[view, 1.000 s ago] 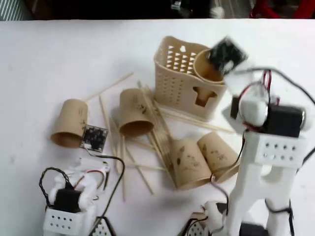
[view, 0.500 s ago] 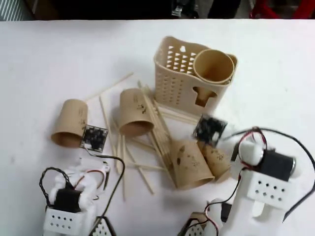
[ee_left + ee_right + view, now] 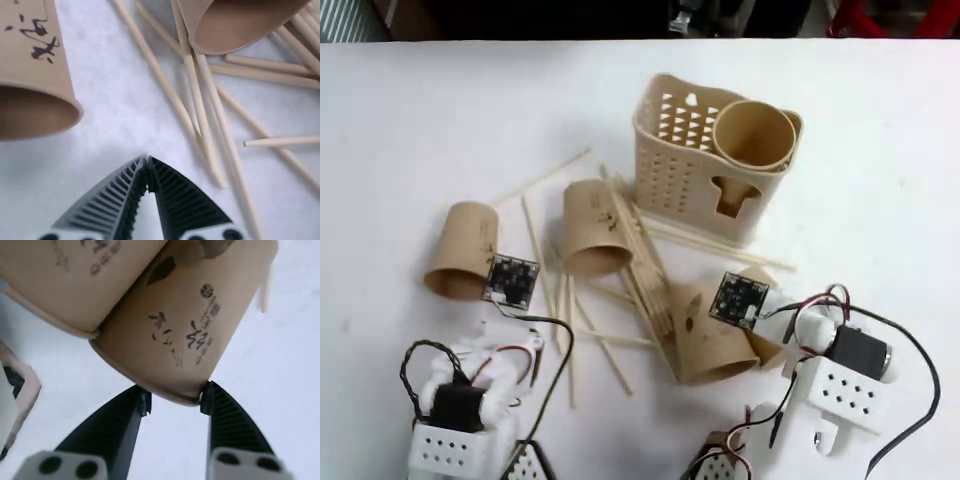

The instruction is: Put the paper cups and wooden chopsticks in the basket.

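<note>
The cup nearest the right arm lies on its side on the table, its mouth toward the right gripper and its wall pressed against a second fallen cup. The gripper's jaws stand apart at that cup's rim. 1 tip touches the rim edge and the other sits just beside it, so nothing is held yet.

From above, this pair of cups sits just in front of the basket, which already has 1 upright cup in its corner. 2 more lie farther off: a middle cup and a far-left cup. The chopsticks are strewn between them, all outside the basket.

The left gripper is closed on nothing, low over the table between the far-left cup and the loose chopsticks.

I'd say the step in hand is picking up cup number 2 of 5. The next move looks to call for easing forward until the paper wall sits properly between the fingers. After that comes a gentle squeeze, since paper crushes, and a lift clear of the neighbouring cup before carrying it to the basket.
</note>
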`<state>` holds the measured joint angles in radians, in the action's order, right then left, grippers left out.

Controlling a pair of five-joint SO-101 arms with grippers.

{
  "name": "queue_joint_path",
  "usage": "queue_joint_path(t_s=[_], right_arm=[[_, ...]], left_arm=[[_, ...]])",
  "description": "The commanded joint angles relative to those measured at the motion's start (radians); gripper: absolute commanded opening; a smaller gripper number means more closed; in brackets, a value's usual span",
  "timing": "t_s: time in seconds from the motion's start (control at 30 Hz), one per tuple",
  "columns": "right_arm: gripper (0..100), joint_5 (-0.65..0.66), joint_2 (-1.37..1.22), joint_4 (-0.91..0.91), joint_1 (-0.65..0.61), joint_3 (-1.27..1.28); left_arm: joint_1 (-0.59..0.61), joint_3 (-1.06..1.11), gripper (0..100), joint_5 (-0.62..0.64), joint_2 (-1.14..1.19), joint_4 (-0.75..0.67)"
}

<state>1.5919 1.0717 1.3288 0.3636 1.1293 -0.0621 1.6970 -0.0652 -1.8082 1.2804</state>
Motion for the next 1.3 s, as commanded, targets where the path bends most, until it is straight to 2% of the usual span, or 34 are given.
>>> queue_joint_path(t_s=[0.0,0.17,0.37,0.57,1.03,1.27], right_arm=[[17.0,-0.006,0.010,-0.059,0.012,0.017],[16.6,-0.097,0.010,-0.081,-0.018,0.014],[1.5,-0.187,0.010,-0.165,-0.074,0.011],[2.0,-0.236,0.010,-0.166,-0.004,-0.127],[2.0,-0.242,0.010,-0.166,0.185,-0.371],[2.0,-0.402,0.007,-0.166,0.189,-0.529]], left_arm=[[-0.005,-0.005,2,-0.005,-0.010,0.005],[-0.005,-0.005,2,-0.005,-0.010,0.005],[-0.005,-0.005,2,-0.005,-0.010,0.005],[-0.005,-0.005,2,-0.005,-0.010,0.005],[-0.005,-0.005,2,-0.005,-0.010,0.005],[-0.005,-0.005,2,-0.005,-0.010,0.005]])
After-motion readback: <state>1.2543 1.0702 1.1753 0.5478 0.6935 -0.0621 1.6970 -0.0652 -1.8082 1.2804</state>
